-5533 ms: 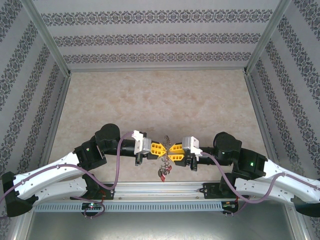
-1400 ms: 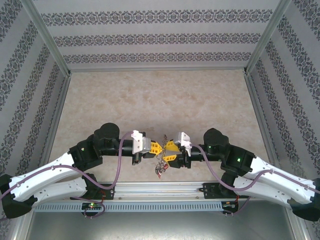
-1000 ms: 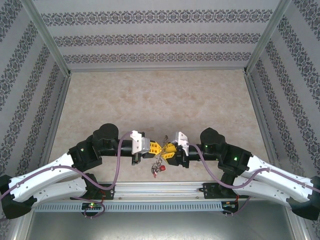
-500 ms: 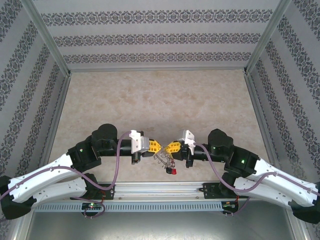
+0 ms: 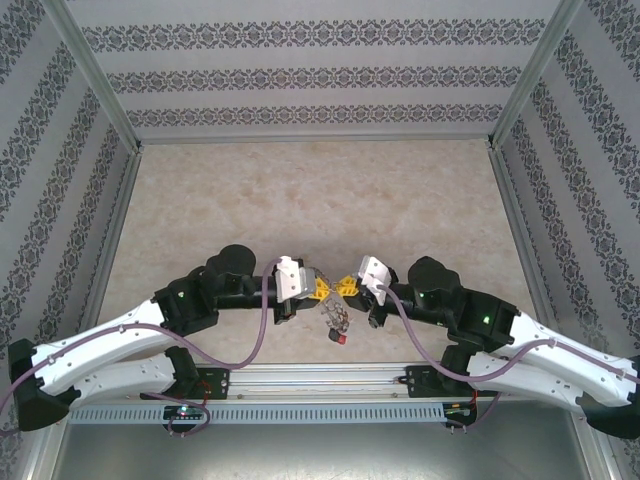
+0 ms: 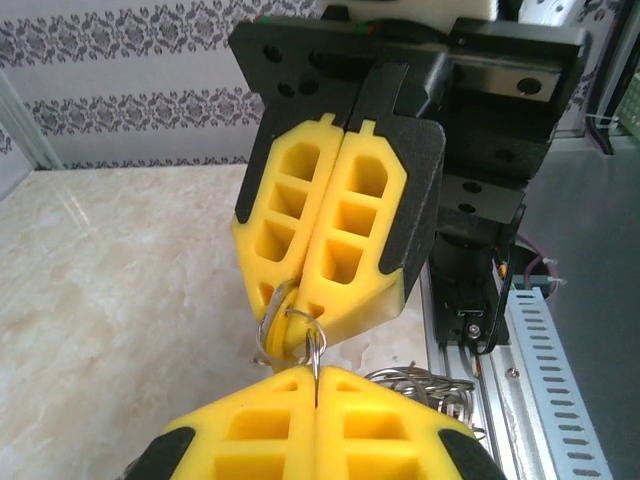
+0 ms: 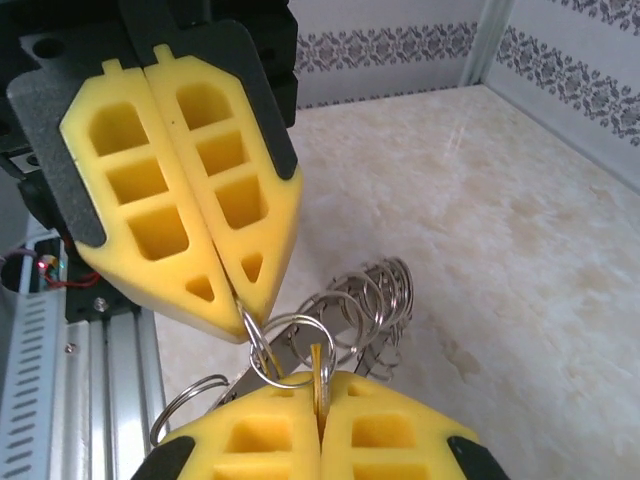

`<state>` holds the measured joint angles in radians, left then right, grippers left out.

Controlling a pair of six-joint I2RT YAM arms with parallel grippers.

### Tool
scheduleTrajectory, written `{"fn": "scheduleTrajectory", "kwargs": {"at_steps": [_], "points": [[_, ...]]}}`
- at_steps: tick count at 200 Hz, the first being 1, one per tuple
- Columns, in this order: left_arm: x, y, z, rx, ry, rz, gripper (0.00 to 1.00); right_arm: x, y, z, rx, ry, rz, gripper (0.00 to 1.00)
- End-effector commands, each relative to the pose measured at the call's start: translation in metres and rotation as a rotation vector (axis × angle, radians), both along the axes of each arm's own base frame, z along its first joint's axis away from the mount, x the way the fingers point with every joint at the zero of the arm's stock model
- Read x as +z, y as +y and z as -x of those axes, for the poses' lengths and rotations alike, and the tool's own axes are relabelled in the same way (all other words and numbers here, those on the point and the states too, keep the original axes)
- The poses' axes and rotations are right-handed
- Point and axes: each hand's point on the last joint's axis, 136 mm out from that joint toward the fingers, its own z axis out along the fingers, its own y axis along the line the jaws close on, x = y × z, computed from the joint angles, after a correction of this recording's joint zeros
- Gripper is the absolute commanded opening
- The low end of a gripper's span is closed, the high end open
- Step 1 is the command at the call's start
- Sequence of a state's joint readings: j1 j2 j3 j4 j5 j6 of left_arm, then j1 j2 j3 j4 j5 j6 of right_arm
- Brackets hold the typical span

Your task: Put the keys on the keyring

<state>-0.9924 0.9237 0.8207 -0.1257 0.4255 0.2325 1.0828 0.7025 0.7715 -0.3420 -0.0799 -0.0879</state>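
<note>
My left gripper (image 5: 318, 289) and right gripper (image 5: 346, 287) meet tip to tip above the near table edge. The keyring (image 5: 335, 312), a bunch of linked silvery split rings, hangs between them with a red key (image 5: 343, 338) at its lower end. In the left wrist view my left gripper (image 6: 316, 372) is shut on a thin ring of the keyring (image 6: 428, 386). The right gripper (image 6: 290, 315) faces it, pinching a yellow key (image 6: 284, 334). In the right wrist view my right gripper (image 7: 320, 382) is shut on that yellow key (image 7: 318, 362), and a ring threads through it. The left gripper (image 7: 243, 305) clamps the adjoining ring of the keyring (image 7: 378, 292).
The metal rail (image 5: 320, 378) at the table's near edge runs just below the grippers. The marble tabletop (image 5: 320, 200) stretches away behind them, enclosed by patterned walls. A loose split ring (image 7: 190, 402) dangles by the rail side in the right wrist view.
Both grippers have come down slightly, tips nearly touching. The bunch with the red key still hangs under them, swung slightly.
</note>
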Motion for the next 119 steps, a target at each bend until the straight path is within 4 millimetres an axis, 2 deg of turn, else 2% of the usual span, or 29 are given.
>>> {"fn": "scheduleTrajectory", "kwargs": {"at_steps": [1, 37, 79, 119], "points": [[-0.002, -0.001, -0.012, 0.038, -0.025, -0.01, 0.0, 0.023, 0.001, -0.003, -0.011, -0.067, -0.019, 0.0], [-0.015, 0.001, -0.022, 0.09, -0.008, -0.036, 0.0, 0.019, 0.001, -0.005, -0.028, -0.069, 0.001, 0.0], [-0.016, 0.006, -0.024, 0.115, -0.008, -0.012, 0.21, 0.018, 0.001, -0.009, -0.05, -0.078, 0.015, 0.0], [-0.019, 0.012, -0.028, 0.154, 0.01, 0.017, 0.37, 0.01, 0.0, -0.027, -0.138, -0.086, 0.09, 0.0]]}}
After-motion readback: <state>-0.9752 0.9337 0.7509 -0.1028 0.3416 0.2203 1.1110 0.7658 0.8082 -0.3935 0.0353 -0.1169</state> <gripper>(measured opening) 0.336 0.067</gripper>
